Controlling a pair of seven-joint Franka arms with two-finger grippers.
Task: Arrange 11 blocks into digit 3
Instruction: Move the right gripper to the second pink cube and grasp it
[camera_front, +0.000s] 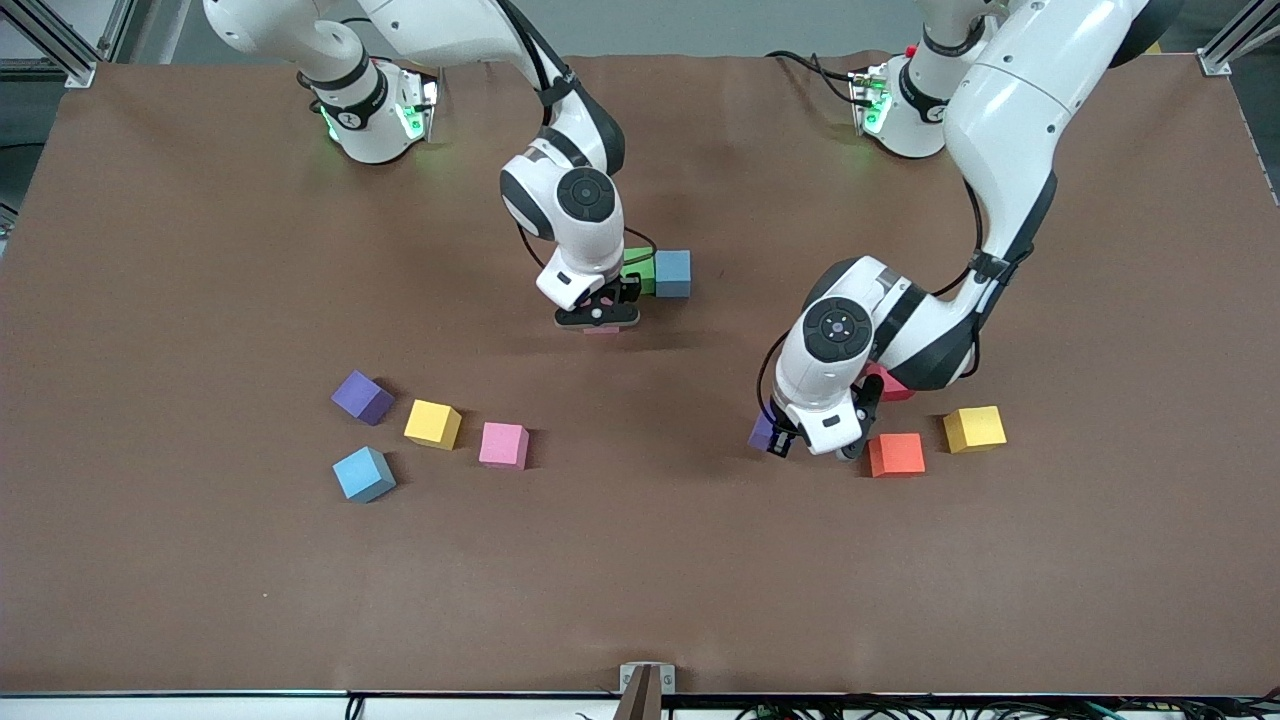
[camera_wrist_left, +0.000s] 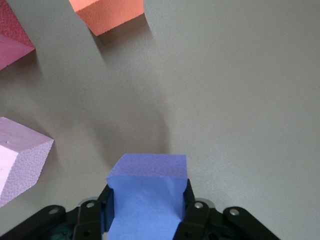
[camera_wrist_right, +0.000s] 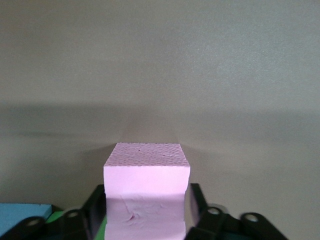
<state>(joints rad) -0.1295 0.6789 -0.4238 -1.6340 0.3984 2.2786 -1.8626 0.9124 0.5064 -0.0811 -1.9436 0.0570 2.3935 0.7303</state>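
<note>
Right hand (camera_front: 598, 318) sets pink block (camera_wrist_right: 146, 192) on worktop (camera_front: 640, 560) beside green (camera_front: 636, 270) and blue (camera_front: 673, 273) blocks; grip w/ pink can't be told. Left hand (camera_front: 812, 447) clamps purple block (camera_wrist_left: 146, 195) near orange block (camera_front: 896, 454). Next: carry purple to figure.

pink block (camera_wrist_right: 146, 172) between right jaws, on table (camera_wrist_right: 200, 75)

arms: glossy white shells, black joint bands | bases: green lights | cables: black | fingers (camera_wrist_left: 197, 212): black, silver screws
</note>
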